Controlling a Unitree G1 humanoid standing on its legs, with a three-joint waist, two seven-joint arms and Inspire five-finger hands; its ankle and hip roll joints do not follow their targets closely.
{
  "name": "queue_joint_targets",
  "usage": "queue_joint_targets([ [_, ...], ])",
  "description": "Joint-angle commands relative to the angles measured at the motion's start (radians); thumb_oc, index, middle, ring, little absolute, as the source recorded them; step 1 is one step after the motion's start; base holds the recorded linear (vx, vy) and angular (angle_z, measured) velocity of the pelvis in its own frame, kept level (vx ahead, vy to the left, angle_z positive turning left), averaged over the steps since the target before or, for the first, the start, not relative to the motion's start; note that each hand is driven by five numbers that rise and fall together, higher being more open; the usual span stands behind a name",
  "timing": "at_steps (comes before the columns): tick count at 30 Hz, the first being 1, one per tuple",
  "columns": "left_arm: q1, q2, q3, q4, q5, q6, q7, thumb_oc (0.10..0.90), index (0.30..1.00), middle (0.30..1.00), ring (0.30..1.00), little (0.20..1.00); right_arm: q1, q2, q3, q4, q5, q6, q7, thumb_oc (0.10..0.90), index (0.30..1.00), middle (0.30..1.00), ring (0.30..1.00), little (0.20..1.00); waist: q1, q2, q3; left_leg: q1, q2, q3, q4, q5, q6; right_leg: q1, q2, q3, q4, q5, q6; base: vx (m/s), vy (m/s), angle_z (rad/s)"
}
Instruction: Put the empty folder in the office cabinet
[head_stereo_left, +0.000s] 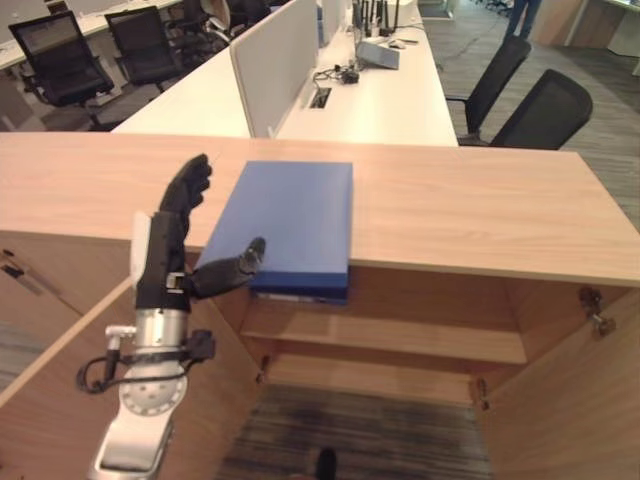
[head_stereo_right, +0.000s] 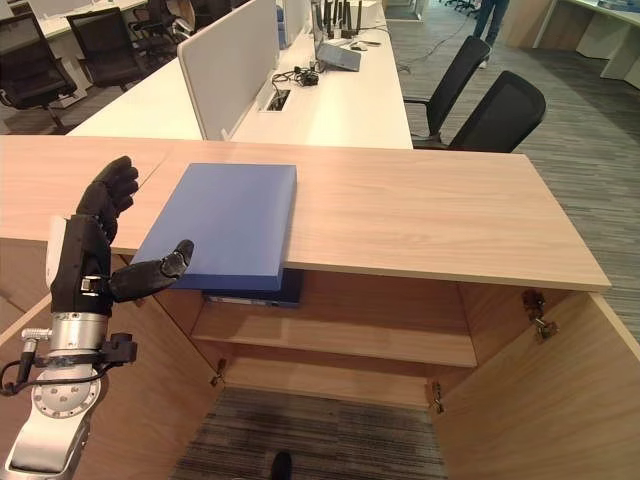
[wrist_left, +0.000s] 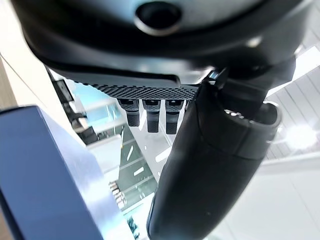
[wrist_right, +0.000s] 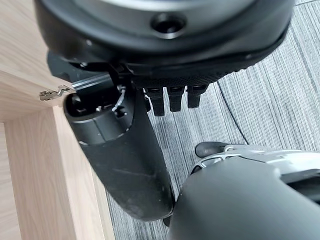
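Blue folder (head_stereo_left: 290, 222) lies flat on the office cabinet (head_stereo_left: 470, 215) top, front edge overhanging the open compartment with its shelf (head_stereo_left: 390, 338). Left hand (head_stereo_left: 175, 245) raised just left of folder, fingers straight, thumb out toward it, not gripping. Right hand (wrist_right: 125, 150) relaxed open above floor, beside cabinet door (wrist_right: 30, 165).

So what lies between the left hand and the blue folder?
Nothing: in the left eye view the open left hand stands beside the blue folder, thumb reaching over its near corner.
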Motion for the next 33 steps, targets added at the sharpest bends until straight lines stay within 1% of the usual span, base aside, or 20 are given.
queue_joint_targets([
  [1,-0.07,0.064,0.064,-0.127,-0.03,-0.104,-0.034,0.8,0.9,0.9,0.9,0.9,-0.026,-0.015,0.033,0.001,-0.013,0.007,0.022,0.8,0.9,0.9,0.9,0.9,-0.011,-0.016,-0.042,0.064,0.023,-0.005,-0.004,-0.175,-0.042,-0.052,-0.028,-0.006,-0.054,0.08,0.04,0.0,0.0,0.0],
  [8,-0.108,0.144,0.058,-0.153,0.0,-0.107,-0.054,0.8,0.9,0.9,0.9,0.9,-0.024,-0.015,0.04,0.008,-0.012,0.009,0.04,0.8,0.9,0.9,0.9,0.9,-0.014,-0.015,-0.049,0.071,0.023,0.0,-0.004,-0.179,-0.045,-0.045,-0.029,-0.002,-0.056,0.08,0.042,0.0,0.0,0.0],
  [16,-0.108,0.185,0.053,-0.159,0.008,-0.1,-0.084,0.8,0.9,0.9,0.9,0.9,-0.022,-0.018,0.04,0.014,-0.016,0.012,0.043,0.8,0.9,0.9,0.9,0.9,-0.018,-0.013,-0.05,0.078,0.024,0.003,-0.004,-0.18,-0.046,-0.041,-0.028,0.003,-0.057,0.08,0.042,0.0,0.0,0.0],
  [19,-0.094,0.201,0.056,-0.155,0.048,-0.093,-0.083,0.8,0.9,0.9,0.9,0.9,-0.012,-0.016,0.054,0.0,-0.027,-0.006,0.045,0.8,0.9,0.9,0.9,0.9,-0.021,-0.011,-0.05,0.079,0.024,0.005,-0.004,-0.181,-0.046,-0.041,-0.028,0.004,-0.057,0.08,0.043,0.0,0.0,0.0],
  [22,-0.09,0.217,0.052,-0.153,0.066,-0.084,-0.103,0.8,0.9,0.9,0.9,0.9,-0.011,-0.012,0.045,-0.001,-0.01,0.005,0.053,0.8,0.9,0.9,0.9,0.9,-0.023,-0.01,-0.051,0.077,0.024,0.004,-0.004,-0.181,-0.045,-0.044,-0.027,0.007,-0.057,0.082,0.043,0.0,0.0,0.0],
  [25,-0.077,0.24,0.048,-0.149,0.119,-0.077,-0.122,0.8,0.9,0.9,0.9,0.9,-0.015,-0.006,0.043,0.001,-0.009,0.004,0.052,0.8,0.9,0.9,0.9,0.9,-0.026,-0.01,-0.053,0.076,0.025,0.004,-0.004,-0.181,-0.044,-0.046,-0.027,0.01,-0.057,0.082,0.042,0.0,0.0,0.0],
  [27,-0.053,0.262,0.054,-0.14,0.198,-0.067,-0.127,0.8,0.9,0.9,0.9,0.9,-0.011,-0.008,0.04,-0.007,-0.007,0.002,0.052,0.8,0.9,0.9,0.9,0.9,-0.027,-0.01,-0.054,0.077,0.026,0.006,-0.004,-0.183,-0.044,-0.047,-0.026,0.013,-0.057,0.082,0.042,0.0,-0.003,-0.04],
  [29,-0.042,0.277,0.058,-0.131,0.253,-0.063,-0.123,0.8,0.9,0.9,0.9,0.9,-0.01,-0.009,0.04,-0.014,-0.006,0.0,0.049,0.8,0.9,0.9,0.9,0.9,-0.028,-0.01,-0.054,0.077,0.026,0.008,-0.004,-0.183,-0.044,-0.047,-0.026,0.014,-0.057,0.082,0.042,0.0,-0.002,-0.02],
  [30,-0.042,0.277,0.057,-0.131,0.255,-0.064,-0.122,0.8,0.9,0.9,0.9,0.9,-0.009,-0.009,0.041,-0.015,-0.005,0.0,0.049,0.8,0.9,0.9,0.9,0.9,-0.028,-0.011,-0.054,0.077,0.026,0.008,-0.004,-0.183,-0.044,-0.047,-0.026,0.015,-0.057,0.082,0.042,0.0,0.0,0.0],
  [31,-0.034,0.291,0.06,-0.125,0.306,-0.059,-0.12,0.8,0.9,0.9,0.9,0.9,-0.008,-0.011,0.041,-0.02,-0.008,-0.001,0.049,0.8,0.9,0.9,0.9,0.9,-0.027,-0.011,-0.055,0.077,0.026,0.009,-0.004,-0.183,-0.044,-0.047,-0.025,0.015,-0.057,0.082,0.042,0.0,0.0,0.0],
  [33,-0.027,0.303,0.063,-0.115,0.359,-0.058,-0.115,0.8,0.9,0.9,0.9,0.9,-0.006,-0.012,0.046,-0.028,-0.011,-0.004,0.047,0.8,0.9,0.9,0.9,0.9,-0.028,-0.012,-0.056,0.077,0.026,0.01,-0.004,-0.184,-0.045,-0.048,-0.025,0.014,-0.057,0.082,0.043,0.0,0.0,0.0],
])
